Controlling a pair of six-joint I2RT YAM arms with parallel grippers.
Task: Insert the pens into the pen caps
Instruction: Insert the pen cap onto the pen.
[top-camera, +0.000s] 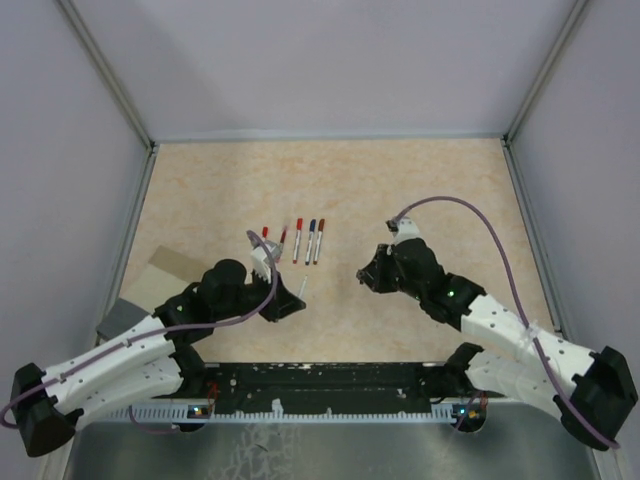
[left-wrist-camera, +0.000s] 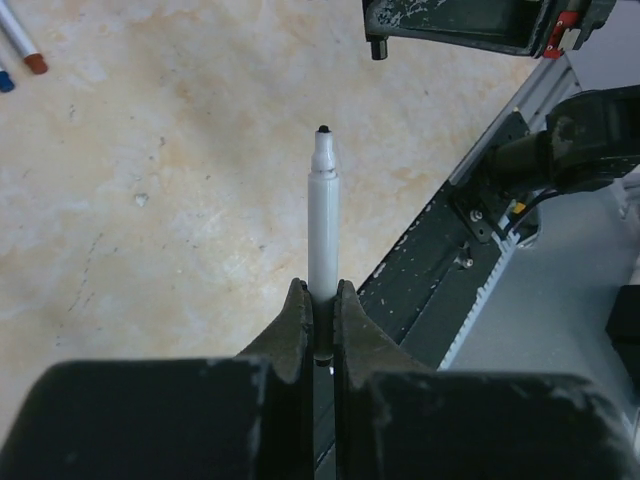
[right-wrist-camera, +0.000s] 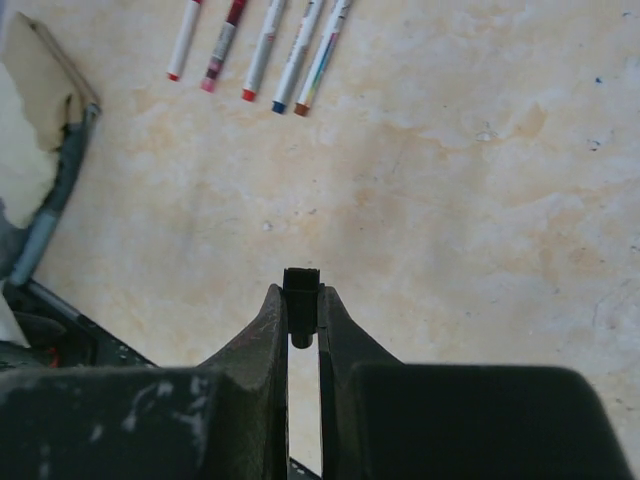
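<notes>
My left gripper (top-camera: 296, 298) is shut on a white-barrelled pen (top-camera: 301, 290). In the left wrist view the pen (left-wrist-camera: 322, 210) sticks straight out from my left gripper (left-wrist-camera: 322, 297), its bare black tip pointing away over the table. My right gripper (top-camera: 364, 272) is shut on a small black pen cap, which shows in the right wrist view (right-wrist-camera: 302, 288) at the tips of the gripper (right-wrist-camera: 302, 300). The two grippers face each other, a short gap apart. Several more pens (top-camera: 298, 240) lie side by side on the table beyond them, also seen in the right wrist view (right-wrist-camera: 263, 50).
A folded tan and grey cloth lies at the table's left edge. A black rail (top-camera: 330, 378) runs along the near edge. Grey walls enclose the beige tabletop (top-camera: 430, 190). The right gripper's body (left-wrist-camera: 450, 25) shows at the top of the left wrist view.
</notes>
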